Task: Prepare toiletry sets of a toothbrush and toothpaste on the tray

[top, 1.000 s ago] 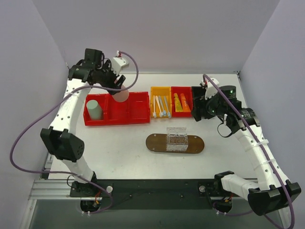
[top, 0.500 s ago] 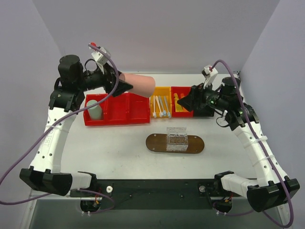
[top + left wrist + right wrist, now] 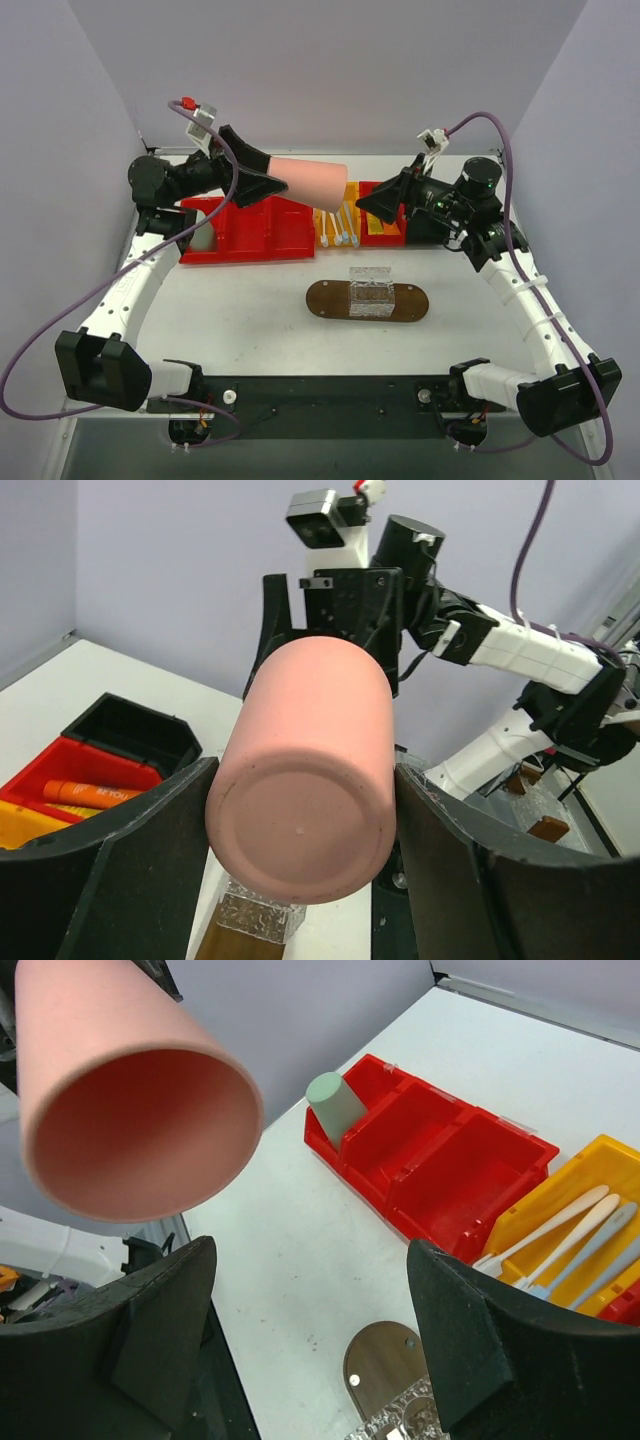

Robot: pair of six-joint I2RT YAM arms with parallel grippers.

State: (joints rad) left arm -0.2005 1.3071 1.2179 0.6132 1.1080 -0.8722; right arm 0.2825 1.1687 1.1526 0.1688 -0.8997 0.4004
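Note:
My left gripper [image 3: 275, 186] is shut on a pink cup [image 3: 312, 183] and holds it on its side in the air above the red bin, mouth toward the right. The cup's base fills the left wrist view [image 3: 305, 815]. My right gripper [image 3: 368, 205] is open and empty, facing the cup's mouth [image 3: 140, 1130] from a short way off. White toothbrushes [image 3: 338, 224] lie in a yellow bin. A yellow and an orange toothpaste tube [image 3: 380, 215] lie in a small red bin. The brown oval tray [image 3: 412, 303] lies mid-table with a clear box [image 3: 371, 293] on it.
A long red bin [image 3: 270, 232] at the back left holds a pale green cup [image 3: 335, 1105]. A black bin [image 3: 130, 735] stands beside the toothpaste bin. White table surface lies in front of the bins and around the tray [image 3: 385, 1365].
My left arm has lifted the pink cup out of the red bin, tipped it sideways and carried it right. My right gripper has turned left to face it.

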